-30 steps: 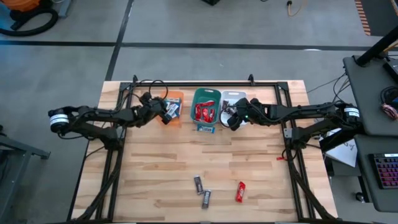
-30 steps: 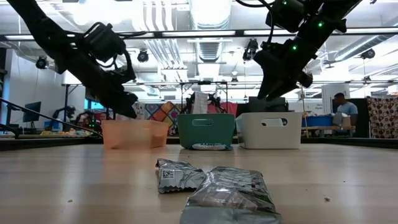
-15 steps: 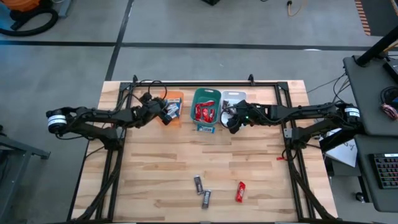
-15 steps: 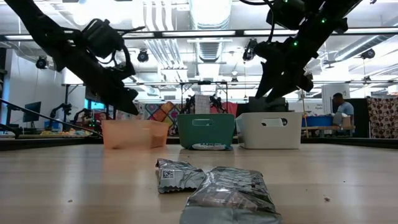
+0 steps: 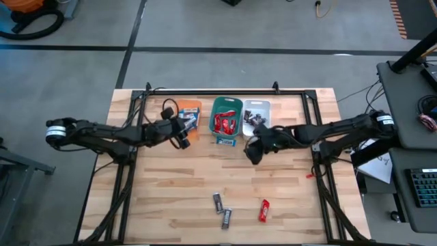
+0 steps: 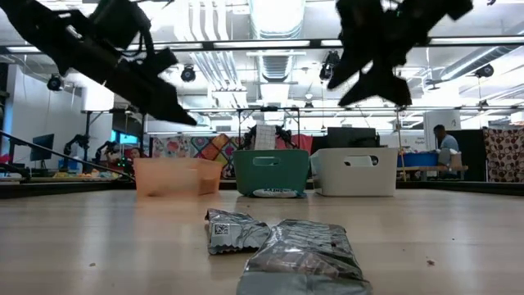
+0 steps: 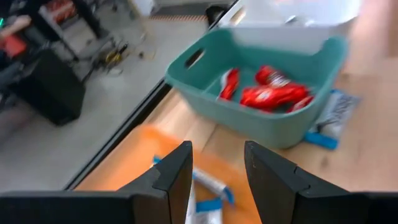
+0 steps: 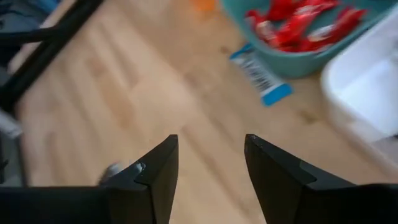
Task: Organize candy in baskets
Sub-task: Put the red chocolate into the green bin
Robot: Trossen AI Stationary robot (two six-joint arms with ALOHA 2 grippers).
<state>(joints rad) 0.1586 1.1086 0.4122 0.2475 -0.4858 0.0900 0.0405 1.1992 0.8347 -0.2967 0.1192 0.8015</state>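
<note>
**Three stray bars lie nearer the right arm**

While the baskets [image 5: 226, 120] sit at the table's far edge, the right gripper [image 5: 250, 152] hangs empty and spread, well away from the red candy [image 5: 263, 210] toward the near edge, its long axis running near-to-far. The left gripper [image 5: 183, 134], also parted and empty, hovers beside the orange basket.

Bright even overhead light, soft shadows, wrist views motion-blurred

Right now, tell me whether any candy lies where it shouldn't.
Yes. A blue-and-white bar lies on the table against the teal basket, outside every basket. Two dark bars and and one red bar lie loose near the table's front edge, unsorted.
</note>
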